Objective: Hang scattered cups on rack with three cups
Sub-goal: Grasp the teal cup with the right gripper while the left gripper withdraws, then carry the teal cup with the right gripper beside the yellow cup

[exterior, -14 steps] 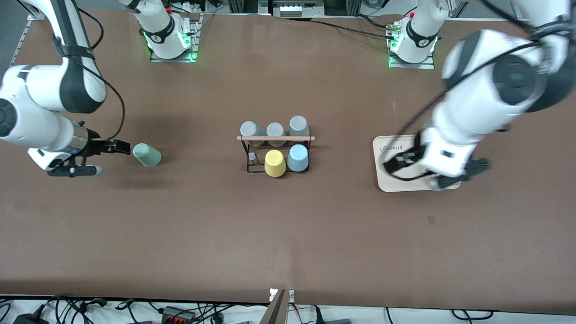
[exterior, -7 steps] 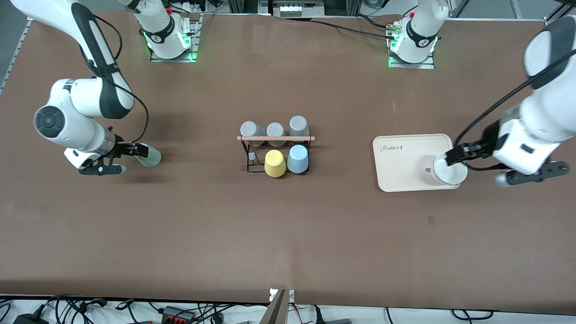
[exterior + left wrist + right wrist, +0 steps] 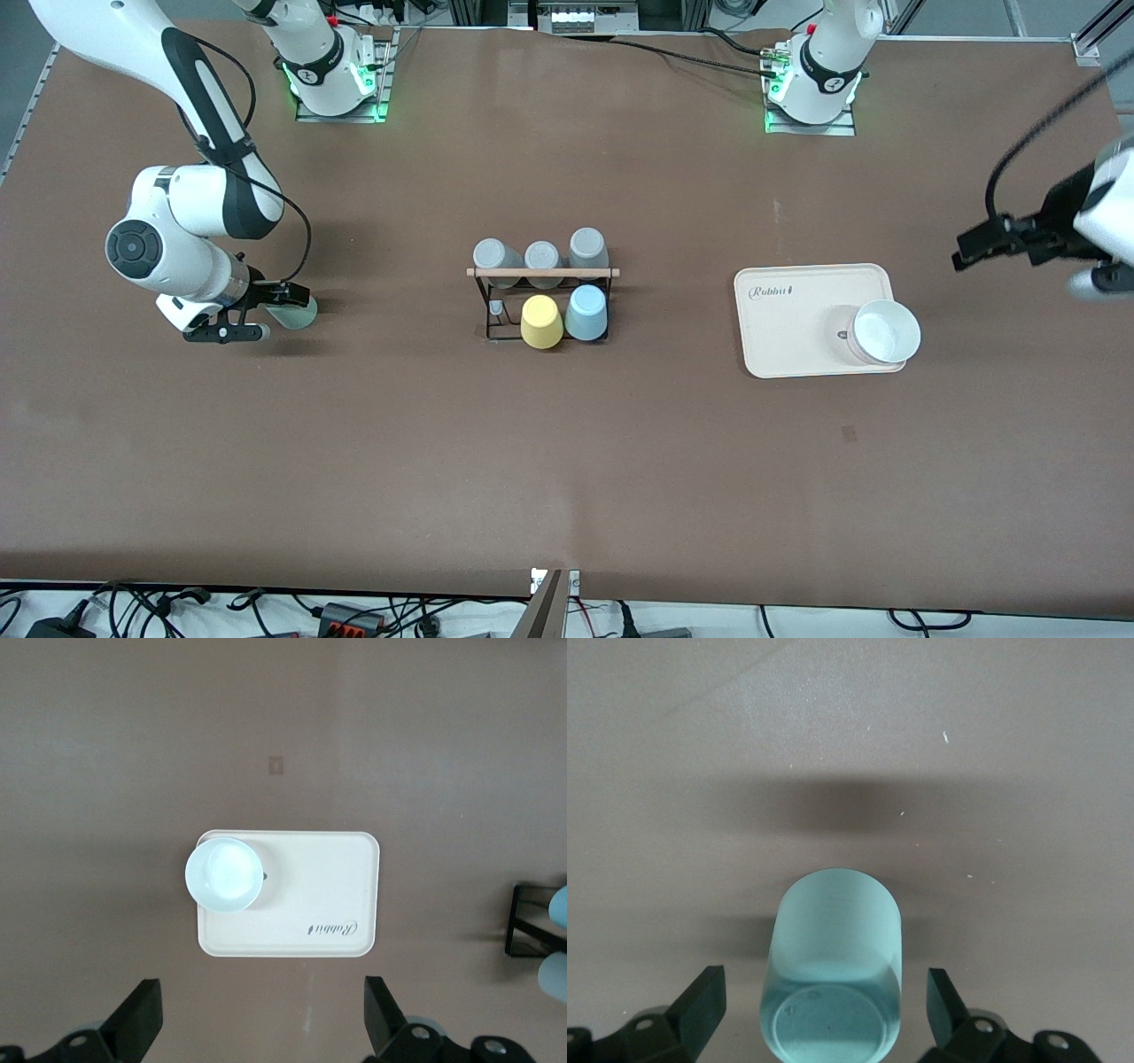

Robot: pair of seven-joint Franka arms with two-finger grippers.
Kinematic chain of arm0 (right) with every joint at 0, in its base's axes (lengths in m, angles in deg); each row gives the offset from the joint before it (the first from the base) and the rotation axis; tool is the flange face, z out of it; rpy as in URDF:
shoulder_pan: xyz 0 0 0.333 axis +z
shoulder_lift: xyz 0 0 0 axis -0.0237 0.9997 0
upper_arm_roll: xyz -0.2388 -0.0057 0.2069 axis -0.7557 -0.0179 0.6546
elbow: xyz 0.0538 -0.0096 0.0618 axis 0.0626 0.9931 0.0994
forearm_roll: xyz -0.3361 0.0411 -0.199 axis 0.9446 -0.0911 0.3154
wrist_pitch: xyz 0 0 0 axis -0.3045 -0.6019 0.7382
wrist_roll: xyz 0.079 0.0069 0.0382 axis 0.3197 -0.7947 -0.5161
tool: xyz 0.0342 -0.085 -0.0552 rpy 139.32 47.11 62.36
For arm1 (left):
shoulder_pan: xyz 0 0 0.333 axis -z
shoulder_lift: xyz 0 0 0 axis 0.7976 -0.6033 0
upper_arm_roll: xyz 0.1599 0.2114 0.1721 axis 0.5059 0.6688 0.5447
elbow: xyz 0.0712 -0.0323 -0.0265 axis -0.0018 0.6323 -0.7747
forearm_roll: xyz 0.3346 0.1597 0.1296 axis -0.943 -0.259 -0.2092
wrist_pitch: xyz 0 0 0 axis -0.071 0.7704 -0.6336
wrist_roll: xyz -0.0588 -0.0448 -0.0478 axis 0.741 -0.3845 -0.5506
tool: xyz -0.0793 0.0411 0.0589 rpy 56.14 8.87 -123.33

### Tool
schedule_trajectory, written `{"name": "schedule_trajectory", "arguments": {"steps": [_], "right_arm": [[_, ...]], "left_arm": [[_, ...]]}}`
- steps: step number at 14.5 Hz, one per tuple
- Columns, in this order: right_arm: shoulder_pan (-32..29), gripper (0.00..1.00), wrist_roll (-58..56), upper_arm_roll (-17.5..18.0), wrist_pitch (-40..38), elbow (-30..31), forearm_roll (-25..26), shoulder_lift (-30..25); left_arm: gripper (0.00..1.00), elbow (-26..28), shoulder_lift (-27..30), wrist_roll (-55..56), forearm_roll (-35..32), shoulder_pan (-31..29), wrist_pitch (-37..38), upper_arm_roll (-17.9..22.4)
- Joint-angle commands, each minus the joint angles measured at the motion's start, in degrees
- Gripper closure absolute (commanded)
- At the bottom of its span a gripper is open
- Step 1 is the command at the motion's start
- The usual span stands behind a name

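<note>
Mint cup [image 3: 833,974] btwn right end effector [image 3: 824,1010] fingers

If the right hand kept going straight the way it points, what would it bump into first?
The mint cup standing upside down. The open right hand already has a finger either side of its base, so it would likely meet it almost at once.

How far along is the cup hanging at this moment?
Done: a light blue cup sits on the rack beside the yellow cup, with three grey cups in the rack's farther row. In hand: the right gripper stands open around the mint-green cup standing upside down on the table, not yet gripped. Left: lift and hang it. The left gripper is open, away from the cream tray.
</note>
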Motion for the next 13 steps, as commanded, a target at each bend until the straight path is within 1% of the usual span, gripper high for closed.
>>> {"name": "schedule_trajectory", "arguments": {"steps": [1,2,3,4,5,6,7,9,10,12,13], "right_arm": [[0.23,0.00,1.70,0.09,0.79,0.57,0.98,0.01],[0.23,0.00,1.70,0.09,0.79,0.57,0.98,0.01],[0.23,0.03,1.70,0.17,0.70,0.48,0.98,0.01],[0.15,0.28,1.79,0.17,0.70,0.39,0.98,0.01],[0.15,0.45,1.70,0.17,0.44,0.22,0.98,0.10],[0.23,0.61,1.61,0.17,0.26,0.22,1.07,0.01],[0.23,0.67,1.09,0.26,0.09,0.22,0.98,-0.16],[0.23,0.71,0.91,0.52,-1.84,-1.27,1.07,-1.04],[0.41,0.71,1.35,0.61,-3.76,-2.93,1.07,-1.82],[2.68,0.71,1.70,0.61,-11.47,-8.54,0.63,-2.80],[3.91,0.71,2.14,0.61,-17.43,-13.18,0.28,-2.71]], "left_arm": [[0.00,6.16,6.32,-3.82,-0.22,2.08,-0.98,2.98],[0.00,7.03,7.29,-4.61,-0.31,2.08,-1.77,3.07],[0.00,8.52,8.25,-5.58,-0.31,2.08,-2.73,3.68],[0.00,10.28,9.57,-5.68,-0.57,2.17,-3.52,3.86],[0.00,12.03,10.71,-5.68,-0.66,2.09,-4.49,3.95],[0.00,13.10,11.77,-5.68,-0.75,1.91,-4.93,3.95],[0.00,13.11,11.78,-5.59,-0.75,1.56,-4.68,3.87],[0.00,12.32,11.25,-5.06,-0.66,1.12,-4.59,3.87],[0.00,12.32,11.16,-5.15,-0.66,0.94,-4.59,3.87],[0.00,11.36,10.20,-4.98,-0.66,0.24,-4.33,3.87],[0.00,11.18,10.11,-4.97,-0.66,0.24,-4.15,3.87]]}}
